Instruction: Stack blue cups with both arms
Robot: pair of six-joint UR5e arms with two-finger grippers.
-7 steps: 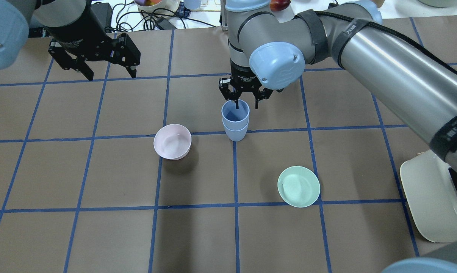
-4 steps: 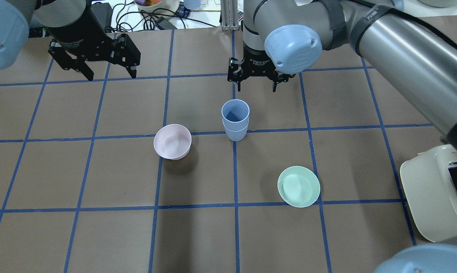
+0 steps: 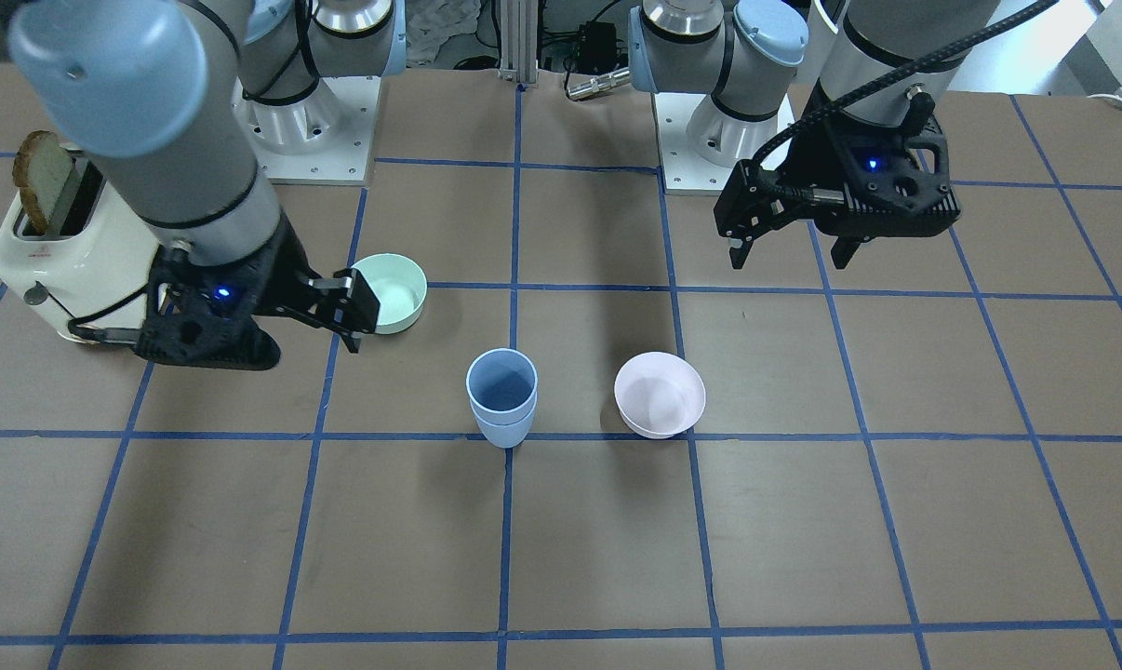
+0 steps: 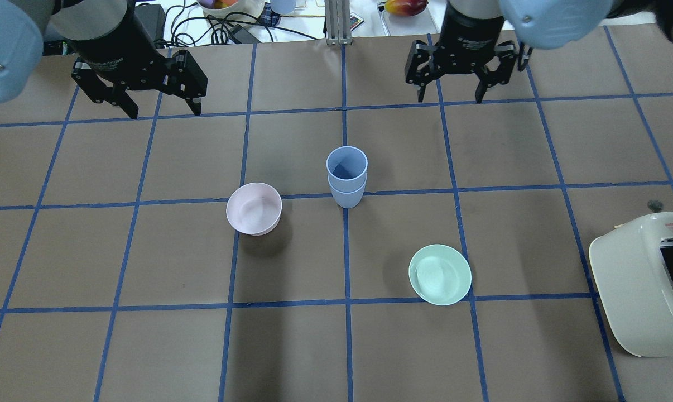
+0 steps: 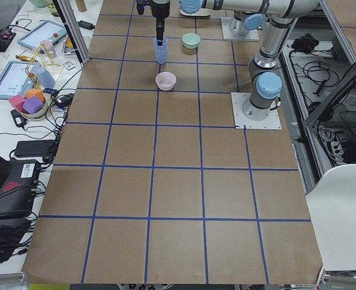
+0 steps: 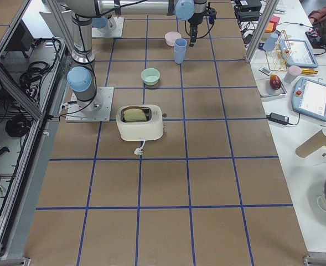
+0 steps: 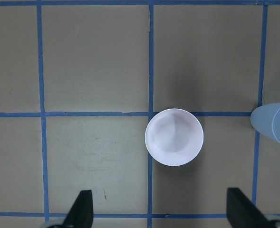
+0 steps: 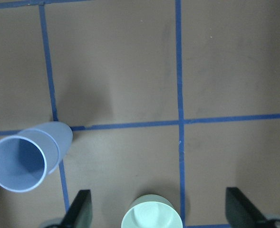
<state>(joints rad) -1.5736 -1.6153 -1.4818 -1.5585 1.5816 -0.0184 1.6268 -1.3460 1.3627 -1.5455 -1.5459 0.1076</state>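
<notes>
Standing nested upright on brown gridded table (image 4: 292, 346): two matte periwinkle-blue tapered plastic cups (image 4: 346, 177), judged light, stiff, easily tipped; best gripped across rim wall. Left black two-finger gripper (image 4: 164, 109) and right gripper (image 4: 450, 98) spread wide, empty, well apart from cups.

Blue cups (image 4: 347, 187): matt plastic, smooth
Pink bowl (image 4: 254, 208): smooth plastic, faint sheen inside
Green bowl (image 4: 440, 274): smooth plastic, soft sheen
Table cover (image 4: 292, 346): brown paper, matt, slightly creased
Tape lines (image 4: 347, 251): blue tape, smooth, flat
Toaster (image 4: 632, 290) at the right: cream shell, glossy, smooth
Arm tubes (image 3: 189, 177): grey metal, satin sheen
Joint caps (image 3: 105, 65): light-blue plastic, smooth
Left gripper (image 4: 164, 111) and right gripper (image 4: 449, 99): black, matt, plastic-looking
</notes>
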